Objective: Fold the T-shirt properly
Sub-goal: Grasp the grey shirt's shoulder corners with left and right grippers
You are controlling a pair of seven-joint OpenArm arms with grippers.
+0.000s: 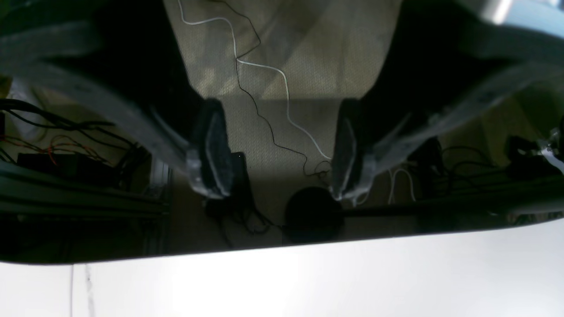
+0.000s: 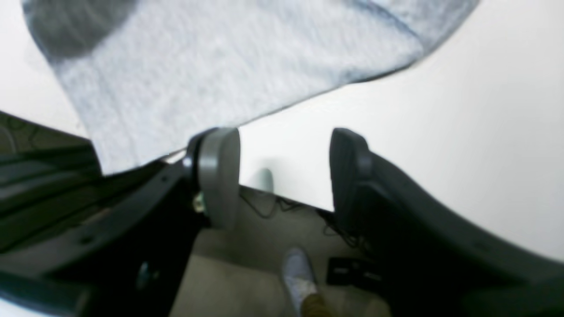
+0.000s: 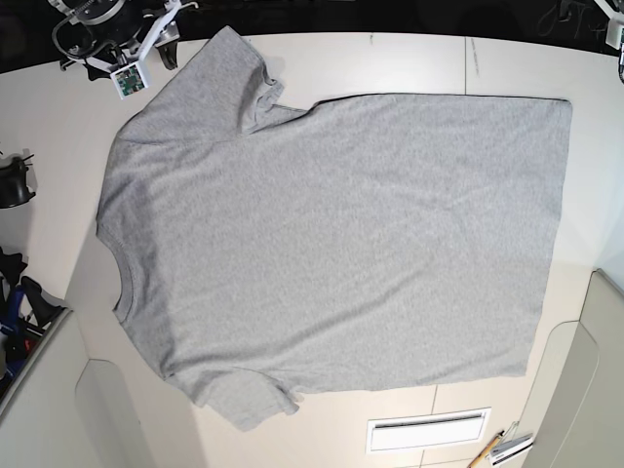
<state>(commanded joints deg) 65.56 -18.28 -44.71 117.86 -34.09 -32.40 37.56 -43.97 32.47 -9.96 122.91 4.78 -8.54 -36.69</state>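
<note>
The T-shirt (image 3: 331,244) lies spread flat over the middle of the white table (image 3: 409,63), plain grey side up, its ribbed neck at nine o'clock in the base view, its hem at three o'clock, one short sleeve reaching toward eleven o'clock and the other toward seven o'clock. A few soft wrinkles run across the cloth near the lower sleeve. At eleven o'clock, just beyond the upper sleeve, the right gripper (image 2: 284,176) hovers at the table's edge; its wrist view shows the two fingers (image 2: 218,176) standing apart with nothing between them, and the grey sleeve cloth just above them. The left gripper (image 1: 282,154) is also spread wide and empty, hanging past the table's rim, with carpet floor (image 1: 286,57) and loose cables (image 1: 264,66) beyond. At five o'clock a white slotted panel (image 3: 426,430) sits near the hem corner.
</note>
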